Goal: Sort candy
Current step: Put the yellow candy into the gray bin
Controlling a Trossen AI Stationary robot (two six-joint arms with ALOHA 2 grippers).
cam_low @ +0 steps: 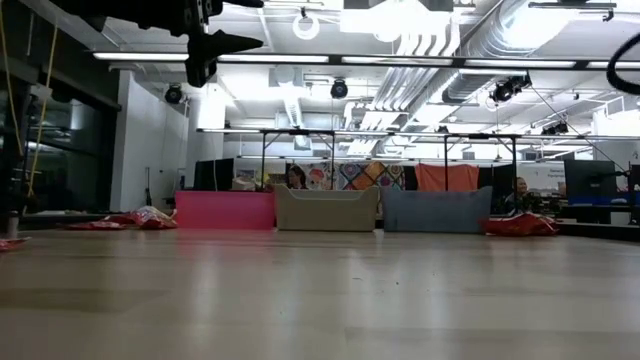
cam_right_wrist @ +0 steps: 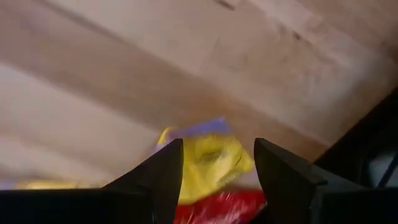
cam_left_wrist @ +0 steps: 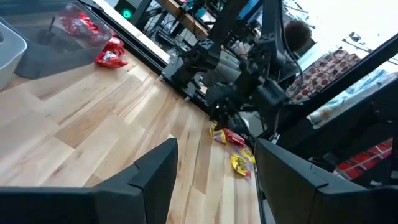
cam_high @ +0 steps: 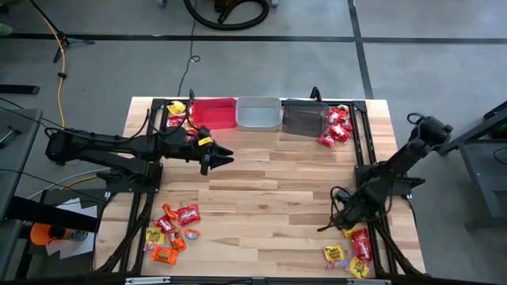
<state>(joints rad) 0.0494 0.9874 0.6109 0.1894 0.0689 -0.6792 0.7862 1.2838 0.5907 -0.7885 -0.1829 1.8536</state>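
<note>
Your right gripper (cam_high: 346,224) was low over the near right corner of the light wooden desk (cam_high: 269,190). Its jaws stood open, one on each side of a small yellow wrapped candy (cam_right_wrist: 208,158), and a red packet (cam_right_wrist: 217,208) lay just beside that candy. In the right wrist view the jaws did not yet press on the yellow candy.

Your left gripper (cam_high: 224,157) was held high over the far left part of the desk, and its jaws were open with nothing between them.

The shiny wrapped candies were in four groups. One pile of red, orange and yellow packets (cam_high: 173,233) lay at the near left corner. A smaller group of yellow and red packets (cam_high: 348,252) lay at the near right corner, below your right gripper. Some red packets (cam_high: 334,127) lay at the far right, just beside the dark rectangular bin (cam_high: 305,115). A few red and yellow packets (cam_high: 176,113) lay at the far left, beside the red rectangular bin (cam_high: 214,112).

The clear grey rectangular bin (cam_high: 259,113) stood between the red bin and the dark bin at the far edge.
</note>
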